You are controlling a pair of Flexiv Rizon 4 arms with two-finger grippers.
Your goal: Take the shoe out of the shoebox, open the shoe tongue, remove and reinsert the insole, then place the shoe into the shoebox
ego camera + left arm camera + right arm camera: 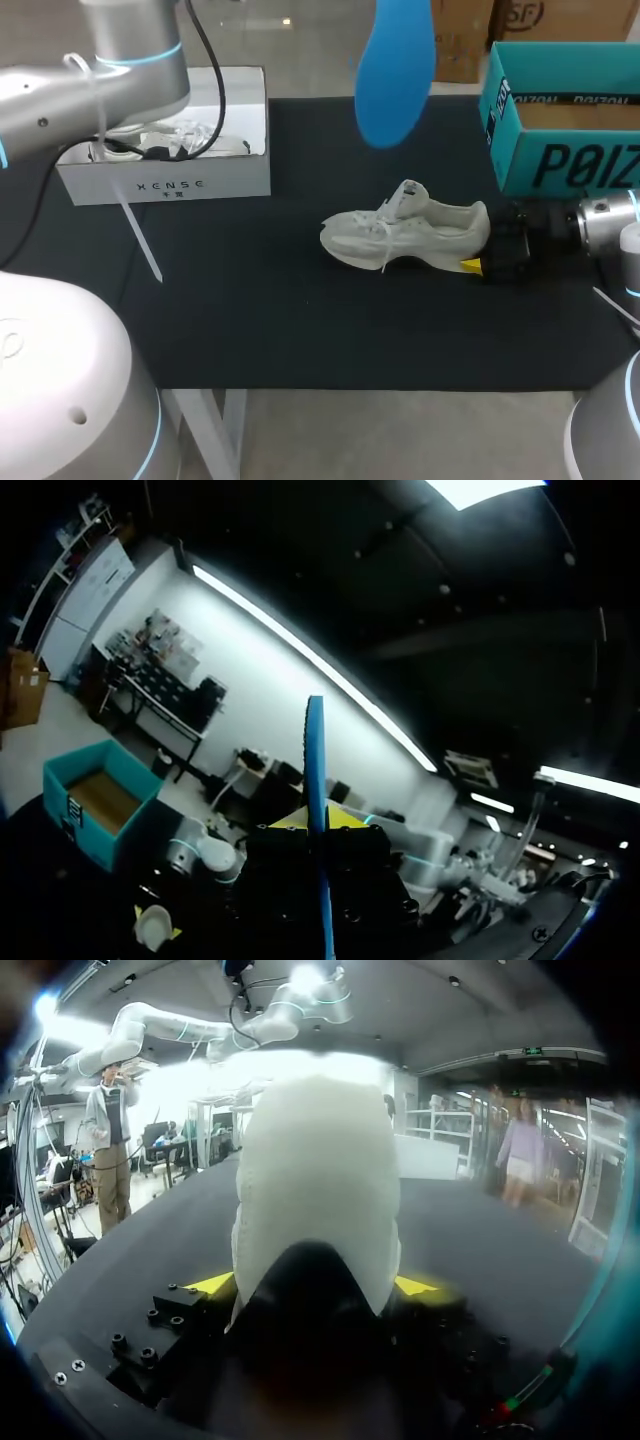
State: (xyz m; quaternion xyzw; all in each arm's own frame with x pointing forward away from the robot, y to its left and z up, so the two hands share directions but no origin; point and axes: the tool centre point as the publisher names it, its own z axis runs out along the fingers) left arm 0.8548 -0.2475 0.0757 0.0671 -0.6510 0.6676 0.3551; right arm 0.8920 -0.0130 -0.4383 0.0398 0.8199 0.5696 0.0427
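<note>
Shoe [410,235] sits on its sole on the black table [300,330], between 2 boxes, a white box [165,185] and a teal box [560,165]; right gripper [312,1285] clamps its heel from both sides; blue insole [395,70] is upright high above the shoe, pinched edge-on by left gripper [318,825].

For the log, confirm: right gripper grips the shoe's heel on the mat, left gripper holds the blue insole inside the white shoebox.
Wrong in one respect: the left gripper holds the blue insole in the air, clear of the white shoebox, as the head view shows. The right gripper does grip the shoe by its heel.
</note>
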